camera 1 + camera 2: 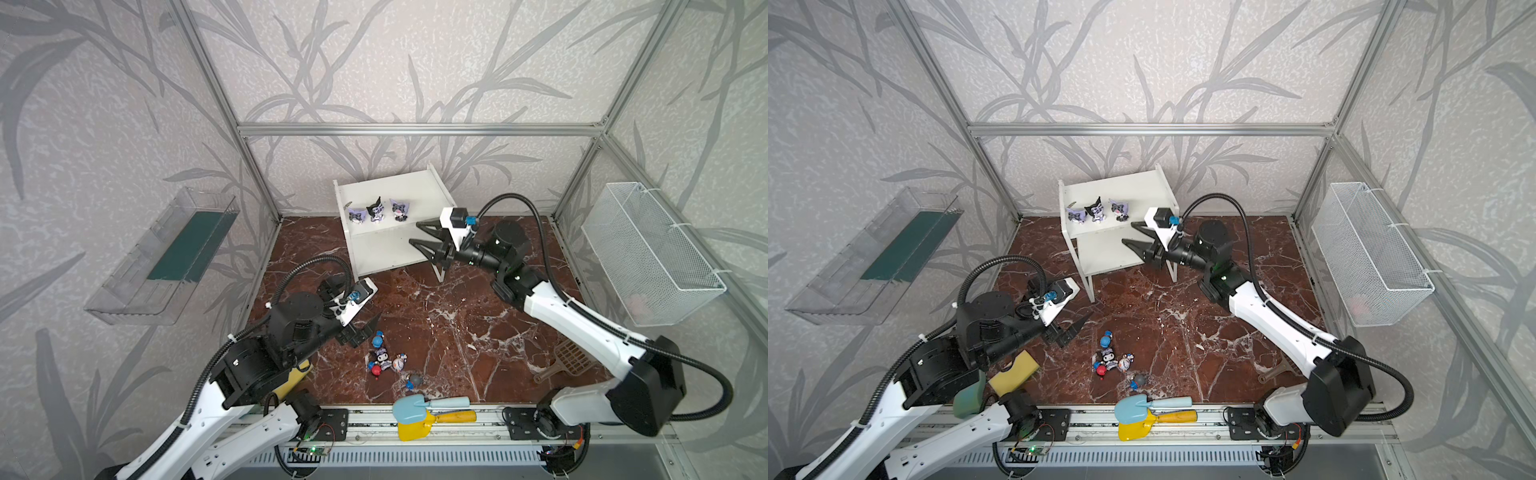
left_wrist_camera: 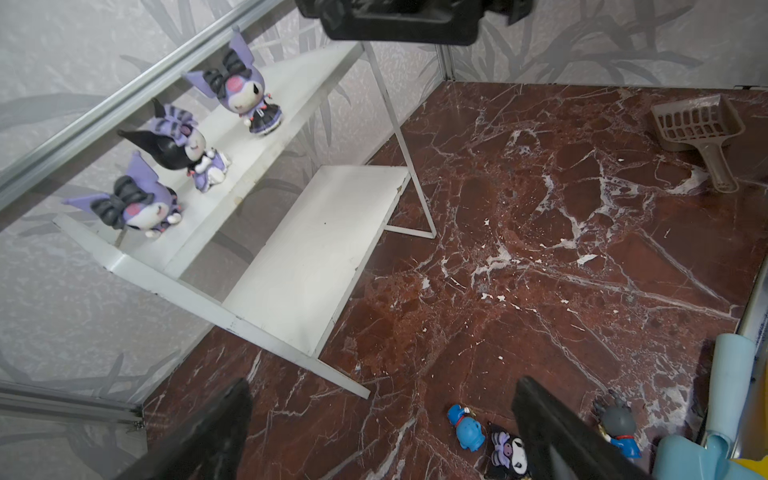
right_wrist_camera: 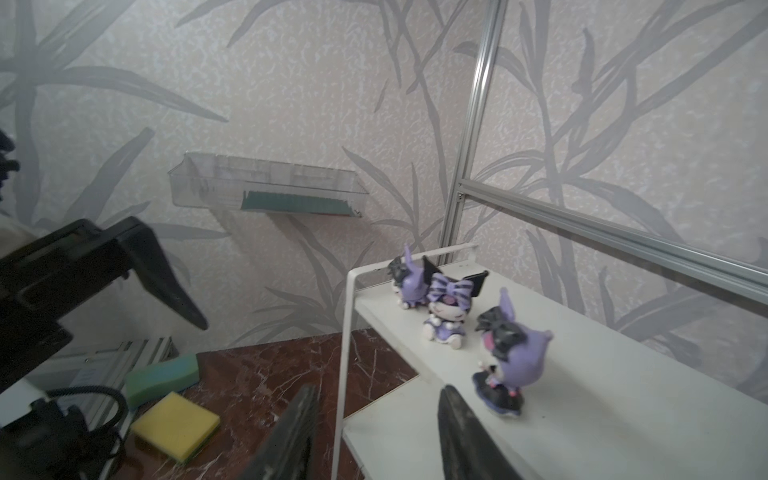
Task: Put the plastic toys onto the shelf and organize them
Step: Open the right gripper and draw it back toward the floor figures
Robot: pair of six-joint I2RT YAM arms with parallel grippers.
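The white shelf (image 1: 390, 187) (image 1: 1113, 253) stands at the back. Three purple plastic toys (image 1: 375, 210) (image 1: 1095, 210) (image 3: 446, 309) stand in a row on its top board. Several more toys (image 1: 381, 356) (image 1: 1108, 358) lie clustered on the floor near the front, among them a blue one (image 2: 469, 430) and a black and purple one (image 2: 509, 451). My left gripper (image 1: 365, 328) (image 2: 384, 384) hangs open and empty just left of that cluster. By the shelf's right front corner my right gripper (image 1: 414, 232) (image 3: 379, 390) is open and empty, close beside the rightmost purple toy (image 3: 505, 361).
Blue (image 1: 428, 407) and yellow (image 1: 415, 428) toy shovels lie on the front rail. A yellow sponge (image 1: 1013, 372) sits under the left arm. A brown scoop (image 1: 569, 359) lies at the right. A wire basket (image 1: 652, 253) hangs on the right wall and a clear tray (image 1: 166, 257) on the left.
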